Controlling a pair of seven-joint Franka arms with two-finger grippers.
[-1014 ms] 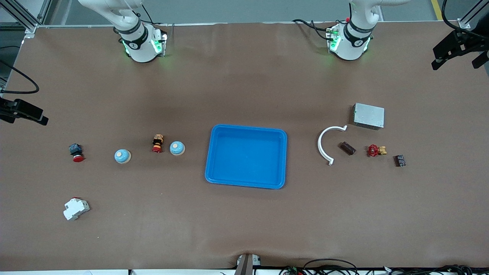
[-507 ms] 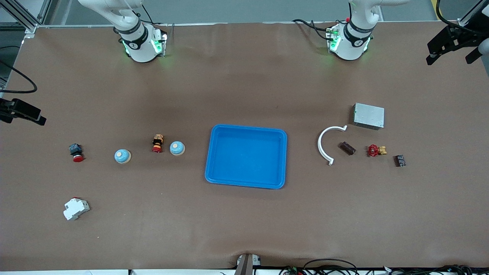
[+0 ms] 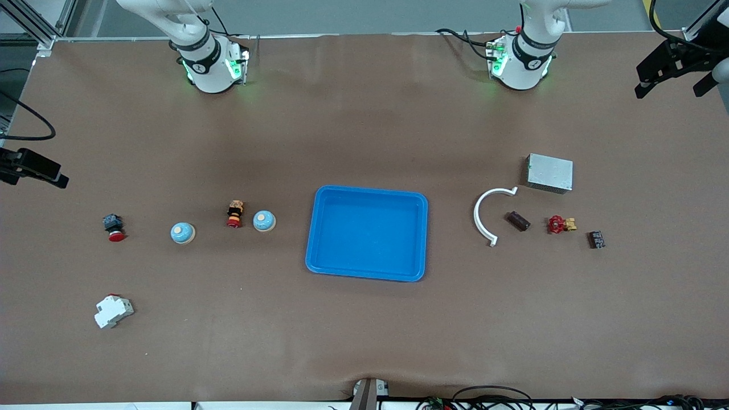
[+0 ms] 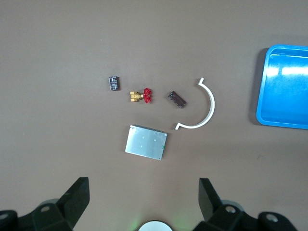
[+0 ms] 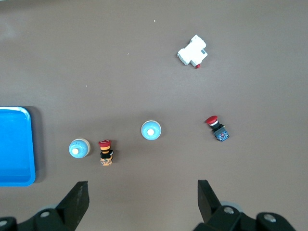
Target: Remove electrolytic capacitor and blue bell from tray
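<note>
The left hand [image 4: 142, 199] hangs high over the left arm's end of the worktop [image 3: 364, 341], its fingers [image 4: 77, 197] spread wide with nothing between them. Below it lies a grey metal box [image 4: 147, 142], and nearer to the front camera than that box runs a short row: a small black component [image 4: 113, 83] closest to the worktop's end, a red-handled brass valve [image 4: 141, 96], then the dark brown capacitor [image 4: 177, 99] lying on its side. A white curved bracket [image 4: 202, 108] sits just beside the capacitor, toward the tray, apart from it.

The right hand [image 5: 139, 199] hangs high over the right arm's end of the worktop, also wide open and holding nothing. Under it are two pale blue bells: one bell [image 5: 79, 148] nearer the tray, with a small red and black push button [image 5: 105, 152] just beside it, and a second bell [image 5: 151, 130] farther toward the worktop's end. Farther out again is a red-capped emergency button [image 5: 217, 129], and nearer to the front camera than all of these lies a white breaker [image 5: 193, 51].

The blue tray [image 3: 367, 233] sits mid-worktop between the two groups, with nothing in it.
</note>
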